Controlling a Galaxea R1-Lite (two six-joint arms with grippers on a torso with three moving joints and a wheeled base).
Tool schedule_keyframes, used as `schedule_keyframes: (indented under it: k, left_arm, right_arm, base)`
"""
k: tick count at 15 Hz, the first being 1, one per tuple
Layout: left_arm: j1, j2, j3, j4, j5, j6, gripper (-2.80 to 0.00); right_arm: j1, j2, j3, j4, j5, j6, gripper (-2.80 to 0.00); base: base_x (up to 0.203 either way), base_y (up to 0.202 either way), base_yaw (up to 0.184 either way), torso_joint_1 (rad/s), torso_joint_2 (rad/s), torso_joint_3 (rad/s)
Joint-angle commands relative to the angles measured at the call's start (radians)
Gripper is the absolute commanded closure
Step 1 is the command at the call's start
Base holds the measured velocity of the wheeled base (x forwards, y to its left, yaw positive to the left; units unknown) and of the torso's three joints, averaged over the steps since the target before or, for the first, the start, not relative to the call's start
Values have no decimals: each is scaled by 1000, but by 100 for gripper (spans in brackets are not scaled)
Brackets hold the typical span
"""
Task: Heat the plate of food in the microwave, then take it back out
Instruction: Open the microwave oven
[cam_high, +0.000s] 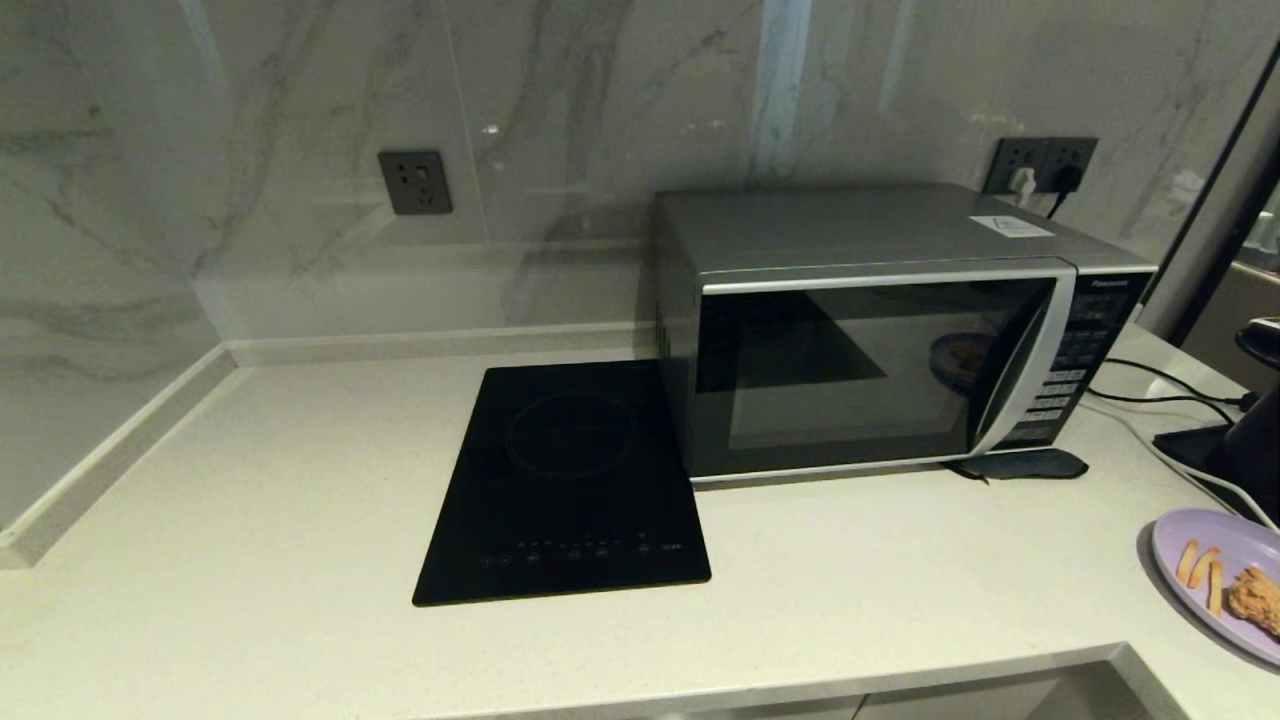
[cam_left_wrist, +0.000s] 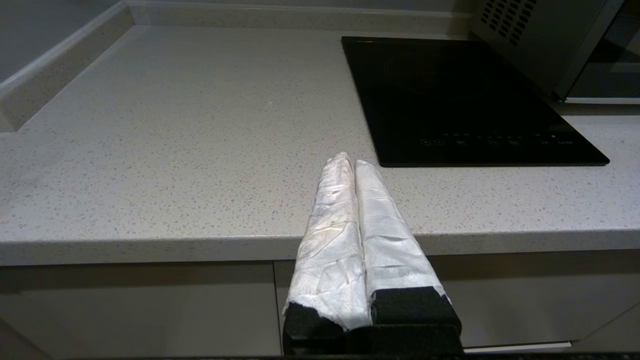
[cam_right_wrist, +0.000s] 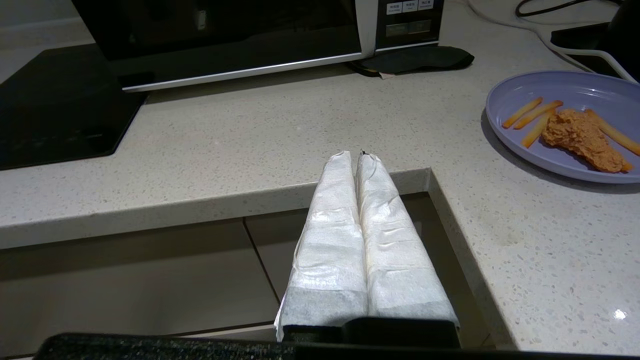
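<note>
Both grippers, left and right, pressed closed (empty); plate of food cut off beside microwave.

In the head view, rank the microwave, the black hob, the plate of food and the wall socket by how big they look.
1. microwave
2. hob
3. plate of food, partly cut off by the frame edge
4. wall socket, farthest from the camera

The head camera looks down on the whole counter from high up, and both wrist cameras sit low by its front edge, all seeing the black hob.
</note>
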Motion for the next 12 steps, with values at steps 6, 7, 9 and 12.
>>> schedule_keyframes:
  k: [6,7,9,12]
  left_arm:
    - [0,2,0,0,0,-1,0]
    - [0,2,0,0,0,-1,0]
    - [0,2,0,0,0,-1,0]
    - [0,2,0,0,0,-1,0]
  right_arm:
    - [0,2,0,3,-4,-6,0]
    - [-1,2,0,5,-5,-7,0]
    - [1,11,-67,23,-4,-11,0]
    - [0,133,-319,114,-3,7,0]
  base:
    - [0,0,0,0,0,0]
    - [0,0,0,0,0,0]
    - [0,0,0,0,0,0]
    - [0,0,0,0,0,0]
